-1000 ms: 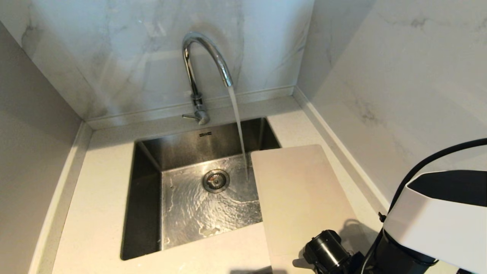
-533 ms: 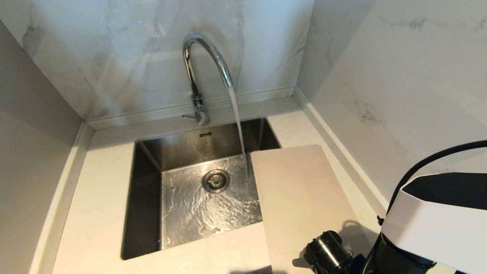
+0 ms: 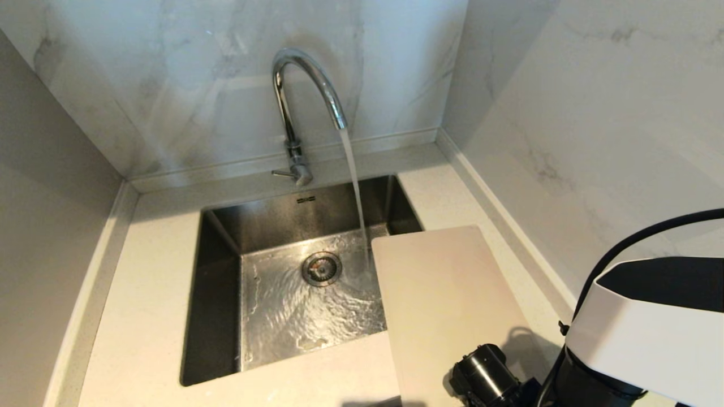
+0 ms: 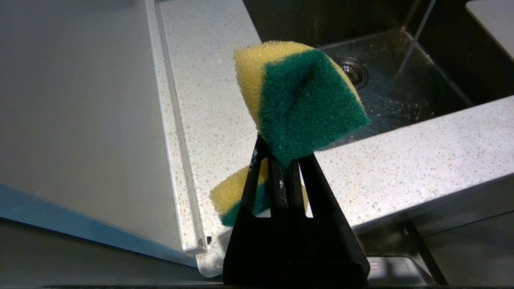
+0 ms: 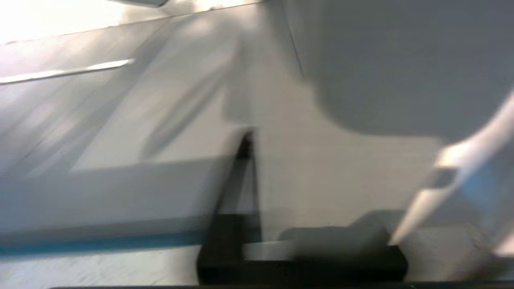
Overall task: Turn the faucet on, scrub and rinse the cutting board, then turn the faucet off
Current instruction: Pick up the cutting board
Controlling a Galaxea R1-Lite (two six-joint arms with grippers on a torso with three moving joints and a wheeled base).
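Head view: chrome gooseneck faucet (image 3: 300, 102) running into steel sink (image 3: 218, 316); flat beige cutting board (image 3: 447, 305) overhangs sink's right rim, on speckled counter (image 3: 147, 282).
Left wrist view: left gripper (image 4: 283, 160) clamped on yellow-green sponge (image 4: 297, 100), above counter's front edge.
Right wrist view: blurred; right gripper (image 5: 249, 144) grip unclear.

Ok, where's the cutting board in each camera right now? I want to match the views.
Head view: cutting board lower right of centre, on the counter, its left edge overhanging the sink.
Left wrist view: only a pale corner at the top right, beyond the sponge.
Right wrist view: too blurred to pick it out.
Shared landmark: the sink drain, in the head and left wrist views.
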